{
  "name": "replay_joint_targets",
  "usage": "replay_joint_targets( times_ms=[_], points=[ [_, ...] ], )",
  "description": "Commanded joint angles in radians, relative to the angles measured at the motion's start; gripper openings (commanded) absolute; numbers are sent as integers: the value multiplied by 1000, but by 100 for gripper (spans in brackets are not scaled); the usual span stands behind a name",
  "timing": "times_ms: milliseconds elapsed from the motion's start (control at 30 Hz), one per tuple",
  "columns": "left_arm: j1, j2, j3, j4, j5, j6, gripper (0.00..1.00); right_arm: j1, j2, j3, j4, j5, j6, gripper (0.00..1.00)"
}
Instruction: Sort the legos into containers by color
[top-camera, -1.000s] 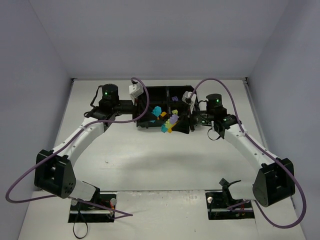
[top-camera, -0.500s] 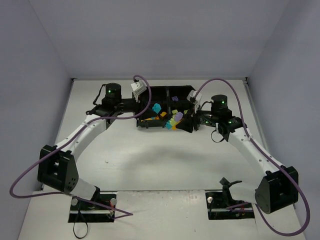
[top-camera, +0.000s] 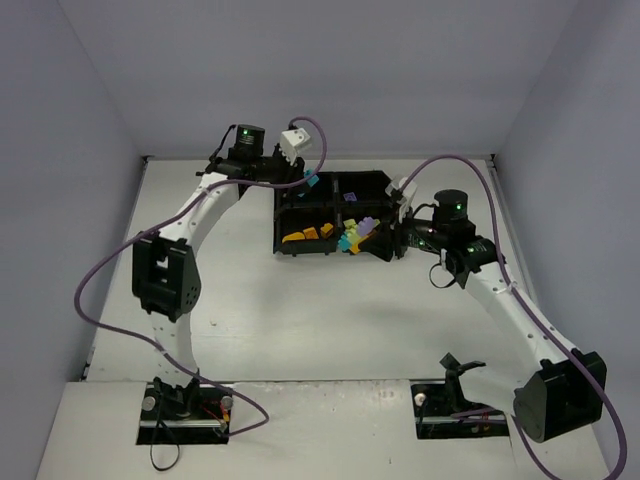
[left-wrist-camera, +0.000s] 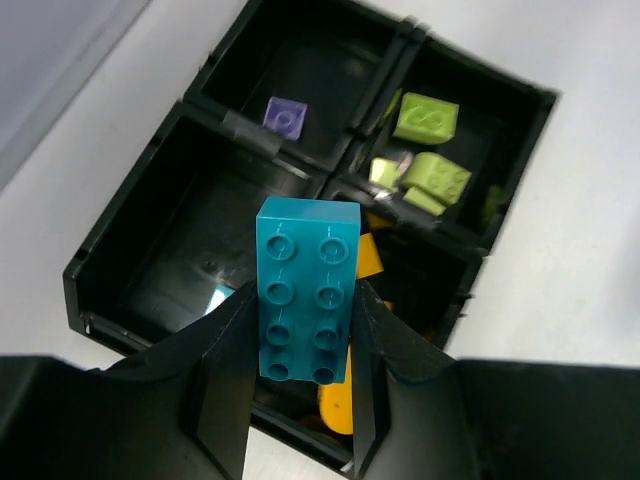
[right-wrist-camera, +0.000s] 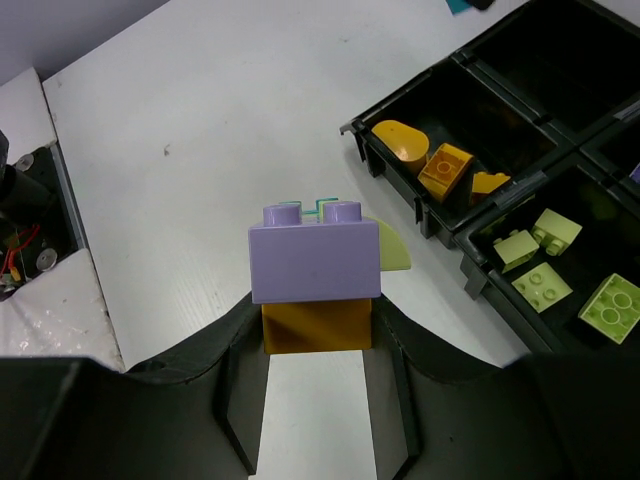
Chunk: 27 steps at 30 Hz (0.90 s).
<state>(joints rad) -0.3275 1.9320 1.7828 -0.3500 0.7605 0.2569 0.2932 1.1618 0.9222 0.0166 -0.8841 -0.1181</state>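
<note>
Both arms hold bricks; drops come next.
The left gripper (left-wrist-camera: 300, 340) pinches 1 blue brick (left-wrist-camera: 307, 255) over the tray (left-wrist-camera: 256, 143); the right gripper (right-wrist-camera: 317, 312) pinches a purple-orange stack (right-wrist-camera: 313, 265).

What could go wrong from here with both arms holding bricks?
The right gripper is shut on a joined clump: purple brick on orange brick, lime piece behind. Released together, they would mix colours. The cyan brick in the left gripper hangs near a divider of the black tray, beside the sorted orange bricks; it may drop on the wrong side.
</note>
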Motion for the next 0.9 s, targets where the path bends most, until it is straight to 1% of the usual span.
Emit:
replay_joint_targets(
  times_ms=[0, 100, 333, 633, 733, 867],
  points=[
    [21, 86, 137, -93, -13, 74, 1, -5, -63, 3, 51, -4, 21, 0],
    [28, 162, 222, -109, -24, 76, 1, -3, -70, -3, 52, -1, 29, 0],
    [38, 254, 320, -95, -44, 76, 1, -3, -82, -16, 51, 10, 44, 0],
    [47, 298, 325, -70, -44, 62, 2, -5, -85, -33, 51, 22, 54, 0],
    [47, 301, 325, -55, -47, 53, 5, -3, -90, -31, 51, 25, 52, 0],
    [45, 305, 331, -40, -52, 39, 6, -3, -86, -33, 51, 27, 49, 0]
  ],
)
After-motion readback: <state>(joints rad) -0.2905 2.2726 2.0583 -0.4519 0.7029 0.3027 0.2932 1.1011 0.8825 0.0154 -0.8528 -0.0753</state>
